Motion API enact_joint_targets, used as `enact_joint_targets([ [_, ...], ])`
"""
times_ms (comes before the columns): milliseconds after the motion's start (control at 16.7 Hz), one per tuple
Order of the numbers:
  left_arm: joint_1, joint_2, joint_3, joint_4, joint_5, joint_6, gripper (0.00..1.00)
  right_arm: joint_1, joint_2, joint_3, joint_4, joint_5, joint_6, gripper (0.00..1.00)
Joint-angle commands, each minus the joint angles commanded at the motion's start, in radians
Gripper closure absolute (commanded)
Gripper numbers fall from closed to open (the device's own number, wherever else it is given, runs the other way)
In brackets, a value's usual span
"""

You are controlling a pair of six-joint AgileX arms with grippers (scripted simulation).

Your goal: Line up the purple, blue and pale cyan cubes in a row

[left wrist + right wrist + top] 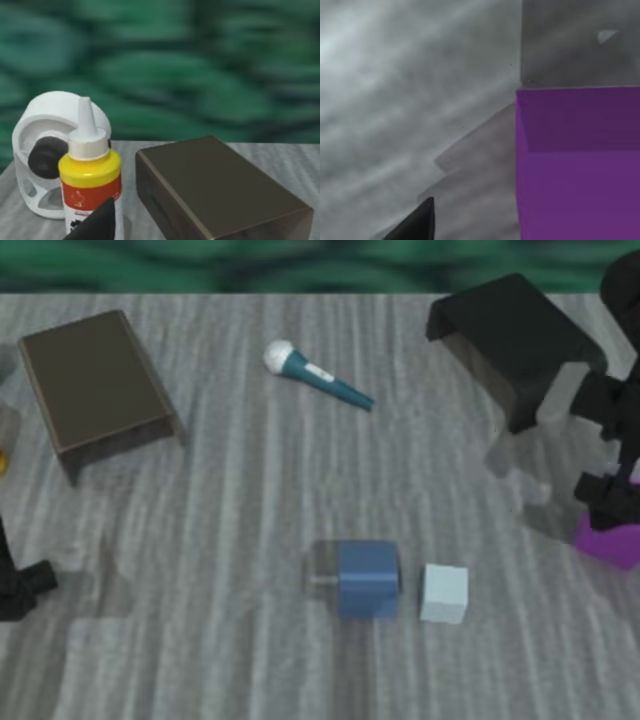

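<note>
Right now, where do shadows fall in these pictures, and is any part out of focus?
Top view: a soft shadow lies left of the blue cube, and pale shadows spread beneath the right gripper. Left wrist view: the green backdrop is blurred, the yellow bottle sharp. Right wrist view: a faint shadow lies beside the purple cube.

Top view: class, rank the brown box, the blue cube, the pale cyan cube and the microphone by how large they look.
1. brown box
2. blue cube
3. microphone, long but thin, so unsure against the blue cube
4. pale cyan cube
</note>
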State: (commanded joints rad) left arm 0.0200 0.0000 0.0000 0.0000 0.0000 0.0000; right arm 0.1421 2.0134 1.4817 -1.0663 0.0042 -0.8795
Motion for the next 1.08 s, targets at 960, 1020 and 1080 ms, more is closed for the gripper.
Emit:
enact_joint_targets([
  [960,0.0,0.0,0.0,0.0,0.0,0.0,0.0,-0.052,0.075,-0.15,0.257,-0.002,-0.106,0.0],
  [1020,0.0,0.0,0.0,0.0,0.0,0.0,0.0,-0.052,0.091,-0.169,0.292,-0.002,-0.106,0.0],
  [1080,0.0,0.0,0.0,0.0,0.0,0.0,0.0,-0.053,0.104,-0.184,0.318,-0.002,-0.107,0.0],
])
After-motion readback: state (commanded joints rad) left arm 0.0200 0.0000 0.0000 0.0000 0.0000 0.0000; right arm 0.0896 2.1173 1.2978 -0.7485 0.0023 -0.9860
